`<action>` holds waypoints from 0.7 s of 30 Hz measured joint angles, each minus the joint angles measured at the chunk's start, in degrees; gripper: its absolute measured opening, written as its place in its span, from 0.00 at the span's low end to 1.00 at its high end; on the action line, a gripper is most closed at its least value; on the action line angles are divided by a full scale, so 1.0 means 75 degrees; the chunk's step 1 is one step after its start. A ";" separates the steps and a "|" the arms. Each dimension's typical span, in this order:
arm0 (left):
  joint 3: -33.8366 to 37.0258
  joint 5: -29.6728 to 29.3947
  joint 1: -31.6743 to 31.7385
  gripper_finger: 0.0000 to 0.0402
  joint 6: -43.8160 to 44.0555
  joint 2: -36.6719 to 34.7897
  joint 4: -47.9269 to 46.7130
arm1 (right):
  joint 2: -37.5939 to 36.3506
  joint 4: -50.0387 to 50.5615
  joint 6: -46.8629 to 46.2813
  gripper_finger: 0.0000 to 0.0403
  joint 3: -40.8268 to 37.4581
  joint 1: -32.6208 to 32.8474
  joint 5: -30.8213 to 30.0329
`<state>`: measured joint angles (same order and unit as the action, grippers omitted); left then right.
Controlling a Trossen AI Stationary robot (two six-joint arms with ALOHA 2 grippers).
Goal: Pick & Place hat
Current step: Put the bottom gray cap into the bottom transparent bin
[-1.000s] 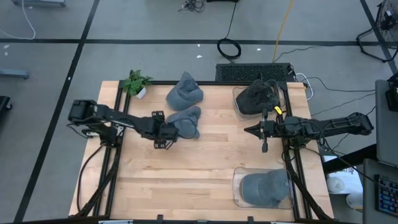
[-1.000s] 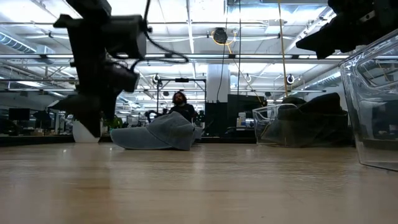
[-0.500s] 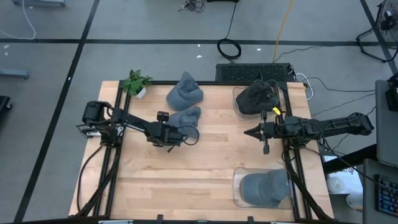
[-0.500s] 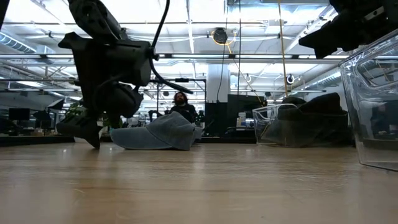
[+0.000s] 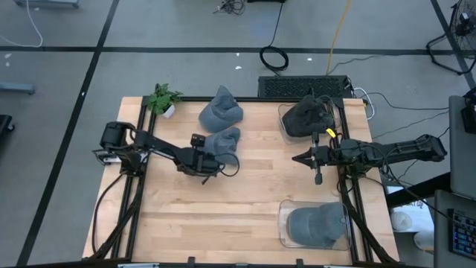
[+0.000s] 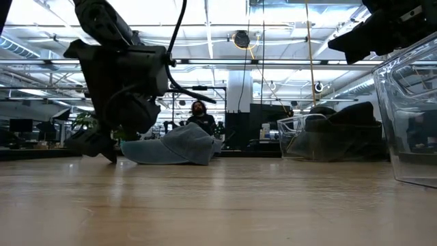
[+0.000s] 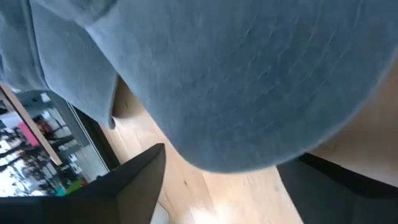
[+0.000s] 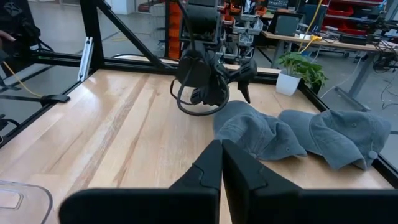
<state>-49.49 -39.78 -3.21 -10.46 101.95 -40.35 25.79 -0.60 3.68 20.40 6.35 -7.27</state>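
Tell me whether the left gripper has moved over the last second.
Yes. The left gripper has slid away from the plant, toward the table's middle, reaching the near cap.

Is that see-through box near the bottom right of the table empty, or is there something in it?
Not empty. From above, the clear box at the table's front right corner holds a grey cap lying inside its walls.

Landmark: the hat (image 5: 223, 141) lying near the table (image 5: 238, 212) centre-left. A second hat (image 5: 221, 110) lies just behind it, toward the far edge. A potted plant (image 5: 162, 99) stands at the far left corner, left of that second hat. The left gripper (image 5: 216, 160) sits at the landmark hat's near edge. Well to its right, the right gripper (image 5: 299, 157) hangs between two clear bins: the far bin (image 5: 284, 119) holding a hat (image 5: 306, 117), the near bin (image 5: 284, 223) holding another hat (image 5: 316, 225).
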 joint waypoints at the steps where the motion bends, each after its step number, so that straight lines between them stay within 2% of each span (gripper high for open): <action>1: 0.0003 -0.0045 -0.0020 0.75 -0.0025 0.0006 0.0076 | 0.0000 0.0000 0.0000 0.00 0.0000 0.0000 0.0000; 12: 0.0006 -0.0126 -0.0011 0.51 0.0063 0.0026 0.0742 | -0.0001 -0.0001 0.0000 0.00 0.0000 0.0000 -0.0007; 16: 0.0006 -0.0102 -0.0011 0.35 0.0076 0.0029 0.0770 | -0.0001 0.0000 0.0000 0.00 0.0000 0.0000 -0.0009; 21: 0.0003 -0.0070 -0.0011 0.07 0.0113 0.0026 0.1229 | -0.0001 0.0000 0.0000 0.00 0.0003 0.0000 -0.0009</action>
<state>-49.47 -40.30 -3.29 -9.62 102.15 -31.13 25.78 -0.60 3.68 20.43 6.35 -7.33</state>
